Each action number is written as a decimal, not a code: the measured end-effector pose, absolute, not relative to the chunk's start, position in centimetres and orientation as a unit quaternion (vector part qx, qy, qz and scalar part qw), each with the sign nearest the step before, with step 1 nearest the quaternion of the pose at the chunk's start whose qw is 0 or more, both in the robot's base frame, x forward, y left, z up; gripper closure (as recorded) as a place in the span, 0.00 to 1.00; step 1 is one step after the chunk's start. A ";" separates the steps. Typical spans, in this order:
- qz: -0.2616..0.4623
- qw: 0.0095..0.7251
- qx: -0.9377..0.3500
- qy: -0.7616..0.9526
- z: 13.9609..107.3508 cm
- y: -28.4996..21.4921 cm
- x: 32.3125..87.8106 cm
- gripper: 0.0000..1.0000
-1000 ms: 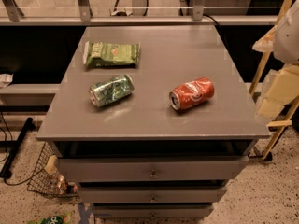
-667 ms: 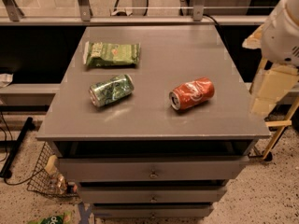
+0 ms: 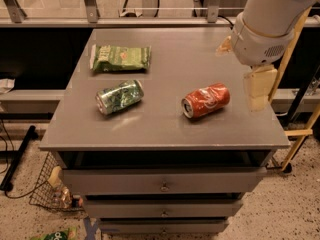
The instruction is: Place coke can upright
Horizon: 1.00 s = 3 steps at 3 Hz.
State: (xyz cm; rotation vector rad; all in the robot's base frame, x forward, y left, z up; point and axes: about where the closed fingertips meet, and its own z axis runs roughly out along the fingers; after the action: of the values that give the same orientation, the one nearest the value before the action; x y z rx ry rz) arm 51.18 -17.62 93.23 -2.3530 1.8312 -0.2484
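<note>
The coke can (image 3: 206, 100) is red with white script and lies on its side on the grey table top (image 3: 175, 49), right of the middle, with its silver end facing front left. My gripper (image 3: 241, 75) hangs from the white arm at the upper right, over the table's right edge, up and to the right of the can. It is open, empty and apart from the can.
A green patterned can (image 3: 119, 96) lies on its side left of the middle. A green snack bag (image 3: 120, 58) lies flat behind it. Drawers (image 3: 162, 181) sit under the table top. A wire basket (image 3: 50, 191) stands on the floor at the lower left.
The arm and gripper have moved left, from the frame's right edge to above the table's right side, closer to the coke can. The cans and bag have not moved.
</note>
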 end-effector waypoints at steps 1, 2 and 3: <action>-0.093 0.041 -0.823 0.558 91.3 -16.5 52.2 0.00; -0.114 0.002 -0.839 0.531 88.4 -15.4 52.6 0.00; -0.115 -0.030 -0.837 0.534 85.6 -14.9 52.9 0.00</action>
State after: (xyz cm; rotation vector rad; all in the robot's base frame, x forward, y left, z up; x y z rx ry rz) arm 52.88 -14.89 85.64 -2.6810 1.7106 -0.3678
